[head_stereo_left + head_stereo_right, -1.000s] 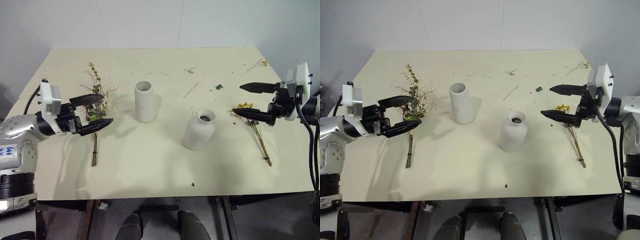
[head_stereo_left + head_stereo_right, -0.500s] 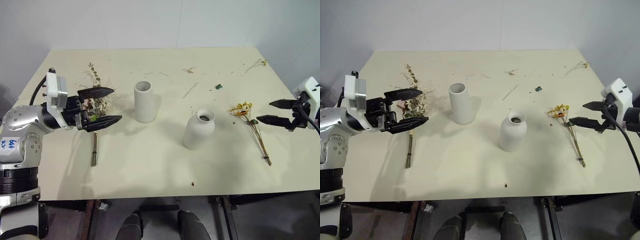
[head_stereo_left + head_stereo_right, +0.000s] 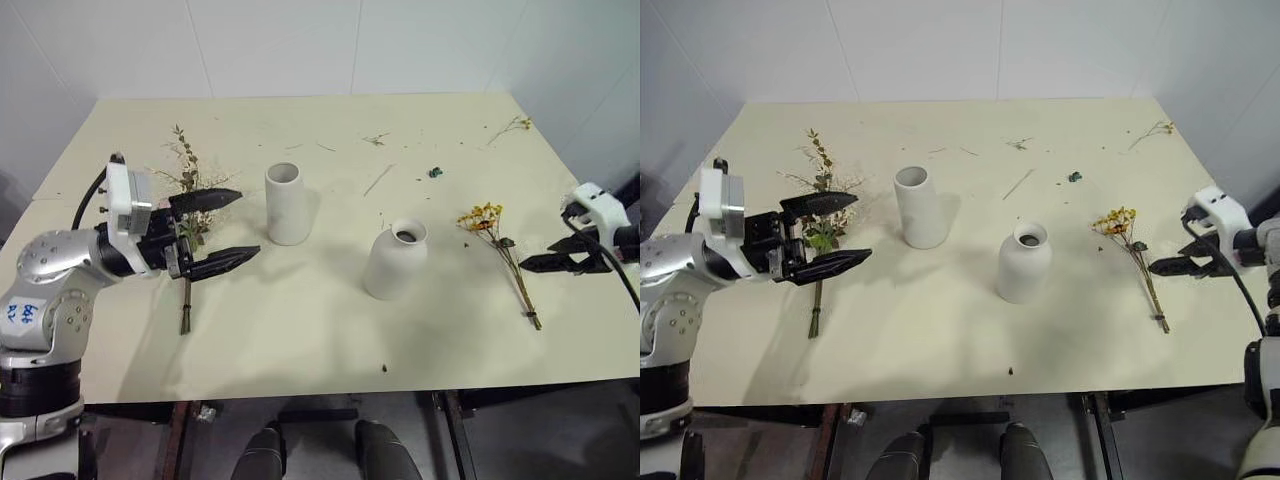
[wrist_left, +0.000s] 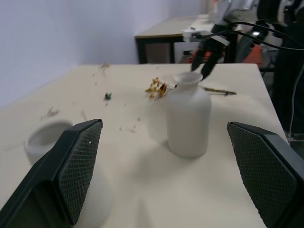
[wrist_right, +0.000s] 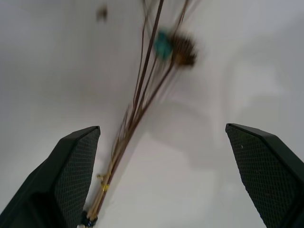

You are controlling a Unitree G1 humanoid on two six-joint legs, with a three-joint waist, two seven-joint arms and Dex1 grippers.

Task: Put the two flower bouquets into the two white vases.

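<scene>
The larger bouquet [image 3: 188, 190], green leaves and beige sprigs, lies at the table's left with its stem toward the front. My left gripper [image 3: 247, 224] hovers open just right of it, holding nothing. It points at the straight white vase [image 3: 288, 203] and the rounded white vase [image 4: 188, 118]. The thin yellow bouquet [image 3: 505, 256] lies flat on the right. My right gripper [image 3: 1168, 266] is open, low by the table's right edge beside those stems [image 5: 137, 99], tilted down at them and apart from them.
Loose twigs [image 3: 380, 140] and crumbs lie scattered over the back of the cream table [image 3: 300, 330], with a small teal bit [image 3: 434, 172] behind the rounded vase. A dark speck [image 3: 384, 368] lies near the front edge. A white wall stands behind the table.
My right gripper has swung right and down from above the yellow flower head to beside the stems, tilting downward. My left gripper has drifted a little right, toward the vases. Both stay open.
</scene>
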